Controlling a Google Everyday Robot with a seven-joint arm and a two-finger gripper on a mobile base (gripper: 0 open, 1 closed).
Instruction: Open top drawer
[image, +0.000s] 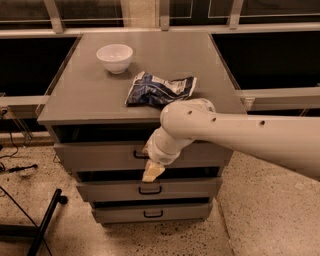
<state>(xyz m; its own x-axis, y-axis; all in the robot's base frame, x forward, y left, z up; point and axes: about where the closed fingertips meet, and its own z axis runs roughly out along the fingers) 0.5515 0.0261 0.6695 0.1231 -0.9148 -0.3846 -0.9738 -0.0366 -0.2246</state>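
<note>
The top drawer (100, 156) is the widest of three grey cabinet drawers, just under the cabinet top. Its small black handle (139, 155) shows only at its left end; the rest is hidden behind my wrist. A dark gap shows above the drawer front. My gripper (152, 172) hangs from the white arm in front of the cabinet, pointing down. Its tan tip is just below the top drawer's lower edge, right of the handle and over the gap above the middle drawer (110, 190).
A white bowl (114, 57) and a crumpled blue snack bag (159, 89) lie on the cabinet top (75, 100). The bottom drawer (120, 214) sits lowest. A black stand leg (42, 225) and cables lie on the floor at left. Railings run along both sides.
</note>
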